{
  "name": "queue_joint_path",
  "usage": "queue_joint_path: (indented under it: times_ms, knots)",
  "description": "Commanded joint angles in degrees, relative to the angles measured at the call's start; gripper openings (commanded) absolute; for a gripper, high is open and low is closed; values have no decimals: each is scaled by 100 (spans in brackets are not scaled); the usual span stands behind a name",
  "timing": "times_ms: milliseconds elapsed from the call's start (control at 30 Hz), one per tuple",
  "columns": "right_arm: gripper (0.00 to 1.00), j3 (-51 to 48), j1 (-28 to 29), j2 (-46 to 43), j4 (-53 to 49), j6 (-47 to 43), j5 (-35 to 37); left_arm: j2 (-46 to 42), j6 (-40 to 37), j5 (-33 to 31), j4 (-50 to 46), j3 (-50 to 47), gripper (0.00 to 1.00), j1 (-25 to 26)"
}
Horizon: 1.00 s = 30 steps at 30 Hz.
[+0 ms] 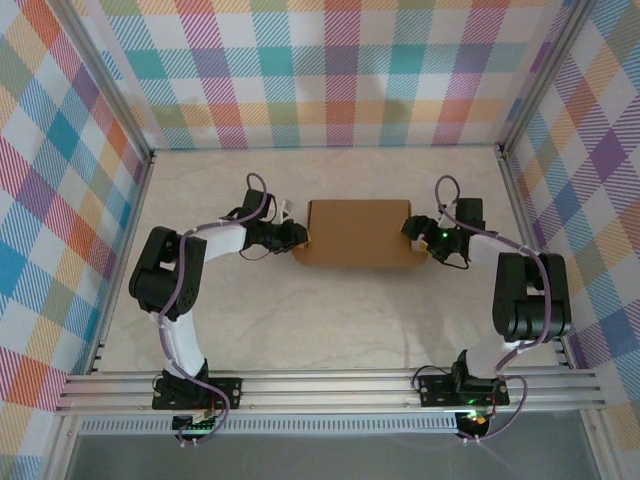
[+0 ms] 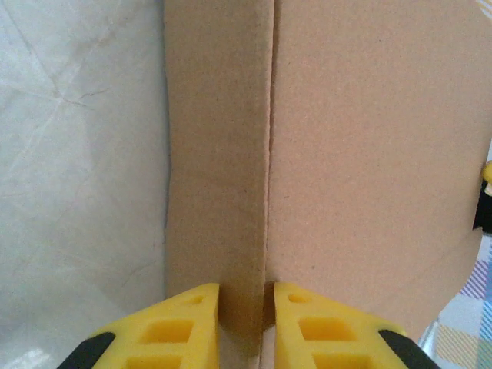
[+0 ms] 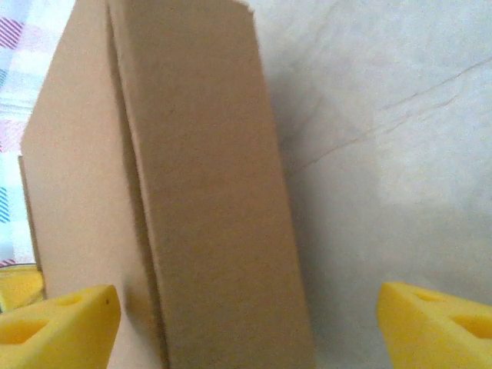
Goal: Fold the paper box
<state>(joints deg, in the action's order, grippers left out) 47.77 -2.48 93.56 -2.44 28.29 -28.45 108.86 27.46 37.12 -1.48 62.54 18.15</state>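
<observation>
The paper box (image 1: 360, 232) lies closed and flat in the middle of the table, plain brown cardboard. My left gripper (image 1: 298, 238) is at its left end. In the left wrist view the yellow fingers (image 2: 192, 327) straddle a narrow side wall of the paper box (image 2: 223, 192), with the left gripper (image 2: 243, 315) still partly open. My right gripper (image 1: 420, 238) is at the box's right end. In the right wrist view its fingers (image 3: 61, 327) stand wide apart on either side of the box's end wall (image 3: 207, 215), so the right gripper (image 3: 247, 327) is open and not pressing on it.
The pale marbled table (image 1: 300, 320) has free room in front of and behind the box. Plaid walls (image 1: 330, 70) close off the back and both sides. An aluminium rail (image 1: 330, 385) with the arm bases runs along the near edge.
</observation>
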Motion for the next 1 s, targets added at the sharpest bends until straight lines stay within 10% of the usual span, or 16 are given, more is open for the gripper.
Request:
queue_joint_path:
  times_ms: [0,433,667,967]
  knots:
    - [89,-58,-224,-103,223,-40,-520,618,-361,-121,-658,-96,20,-140]
    - [87,259,-301,971,1008,-111,-2736,1159,-616,271,-899,241,22,-327]
    - [55,97,-303,959,1704,510,-3276,1191,-636,231,-927,301,27,-352]
    - [48,-12,-306,734,1942,1069,-3206,249,-482,-408,-43,-106,59,-347]
